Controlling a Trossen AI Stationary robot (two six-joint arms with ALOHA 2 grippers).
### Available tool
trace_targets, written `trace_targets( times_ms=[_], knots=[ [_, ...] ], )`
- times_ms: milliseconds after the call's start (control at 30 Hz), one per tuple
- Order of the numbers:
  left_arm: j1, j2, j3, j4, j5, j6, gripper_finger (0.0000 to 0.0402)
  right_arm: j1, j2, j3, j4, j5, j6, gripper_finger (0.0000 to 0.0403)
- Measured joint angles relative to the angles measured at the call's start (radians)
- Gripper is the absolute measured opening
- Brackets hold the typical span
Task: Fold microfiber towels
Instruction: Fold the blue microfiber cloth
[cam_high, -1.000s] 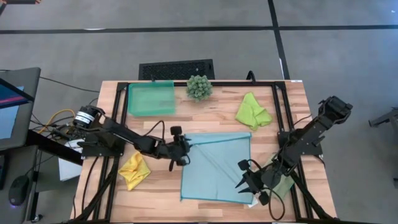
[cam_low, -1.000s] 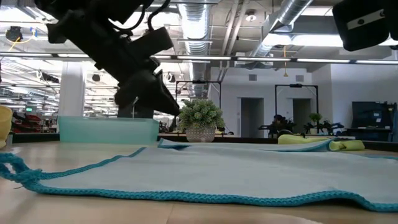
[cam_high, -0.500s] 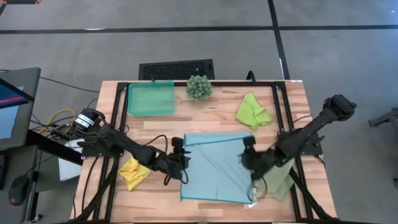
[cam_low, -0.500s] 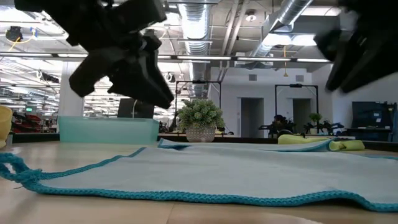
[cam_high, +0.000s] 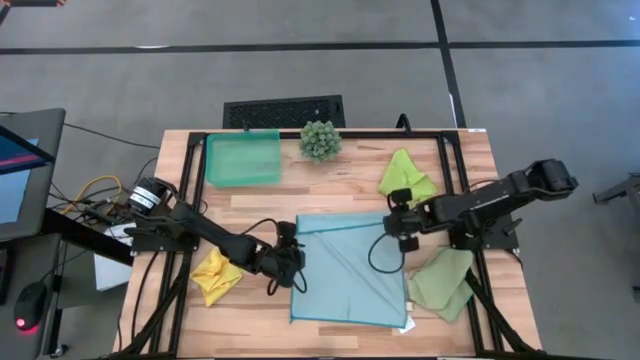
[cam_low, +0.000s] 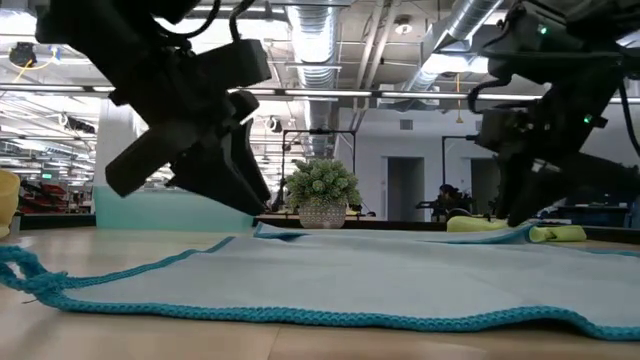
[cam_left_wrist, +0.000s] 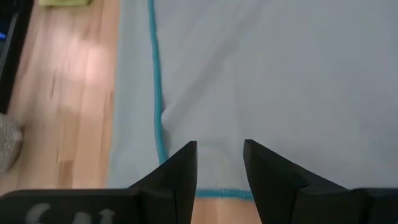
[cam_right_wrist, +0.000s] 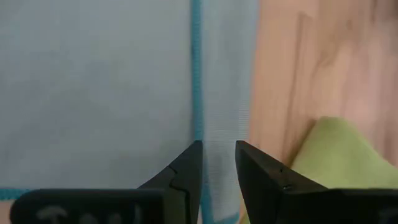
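1. Two grippers are set at opposite edges of the light blue square microfiber towel (cam_high: 348, 268), which lies on the wooden counter (cam_high: 330, 190) with its back edge turned over in a narrow strip at the centre of the high view. The step in hand looks like taking hold of that towel for its first fold.
2. The left gripper (cam_high: 290, 262) sits at the towel's left edge, its fingers parted by a narrow gap and holding nothing; its wrist view shows them over the teal hem near a corner. It should come down so one finger slides under the hem before closing.
3. The right gripper (cam_high: 399, 224) is at the towel's upper right corner, fingers also slightly apart and empty, astride the hem in its wrist view. It should pinch only the blue cloth; the lime green crumpled towel (cam_high: 405, 178) lies just beside it.
4. Both grips should match in height along the towel, or the fold will likely come out skewed.
5. The yellow crumpled towel (cam_high: 214, 274) at lower left and the pale sage green towel (cam_high: 442, 284) at lower right wait unfolded, close to the blue one's edges.
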Motion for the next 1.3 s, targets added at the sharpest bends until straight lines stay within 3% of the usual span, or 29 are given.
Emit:
trace_targets(
  times_ms=[167, 400, 667, 833, 1067, 1167, 1300],
  knots=[
    [0.006, 0.042, 0.0, 0.053, 0.008, 0.031, 0.0125, 0.035, 0.045, -0.004, -0.014, -0.049, -0.095, 0.012],
    [0.011, 0.055, 0.0, 0.059, -0.008, 0.023, 0.0125, 0.088, 0.13, -0.003, -0.001, 0.201, -0.093, 0.0146],
    [0.018, 0.055, 0.0, 0.063, -0.012, 0.023, 0.0125, 0.078, 0.137, -0.003, -0.006, 0.216, -0.089, 0.0157],
    [0.019, 0.055, 0.0, 0.073, -0.012, 0.005, 0.0125, 0.038, 0.137, -0.003, 0.038, 0.238, -0.062, 0.0121],
    [0.07, 0.063, 0.0, 0.223, -0.009, -0.076, 0.0133, 0.012, 0.133, -0.002, 0.105, 0.234, -0.038, 0.0014],
    [0.119, 0.063, 0.0, 0.279, 0.052, -0.056, 0.0156, 0.011, 0.129, 0.019, 0.1, 0.224, 0.04, 0.0016],
    [0.165, 0.073, 0.0, 0.413, 0.128, 0.149, 0.0201, 0.008, 0.114, 0.067, 0.04, 0.206, 0.205, 0.0017]
  ],
)
